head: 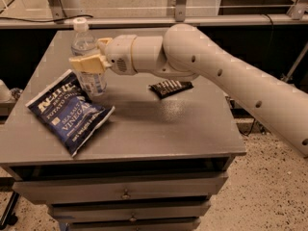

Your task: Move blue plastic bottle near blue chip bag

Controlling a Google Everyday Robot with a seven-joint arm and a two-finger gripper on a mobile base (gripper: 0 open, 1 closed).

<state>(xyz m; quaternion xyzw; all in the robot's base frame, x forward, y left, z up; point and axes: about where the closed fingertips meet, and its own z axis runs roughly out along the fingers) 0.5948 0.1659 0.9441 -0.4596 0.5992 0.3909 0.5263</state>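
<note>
Gripper [87, 64] of a one-armed mobile robot is letting go of the blue plastic bottle [83, 43], upright at the left rear part of a grey desk [159, 124]. Its tan fingers [82, 61] are opening around the bottle's middle. The white cap [82, 24] stands clear above the fingers, and the white-and-blue label shows below them. Whether the bottle's base rests on the desk or hangs just above it cannot be told.

The blue chip bag [69, 111] lies flat on the front left of the desk, lettering up, and its upper right edge is just beside the foot of the bottle. The robot's pale arm [216, 66] reaches in from the right across the desk. A small black snack wrapper [171, 87] lies near the middle of the desk, under the arm and well apart from the bag. Drawers [125, 192] with small round knobs run along the desk's front.
</note>
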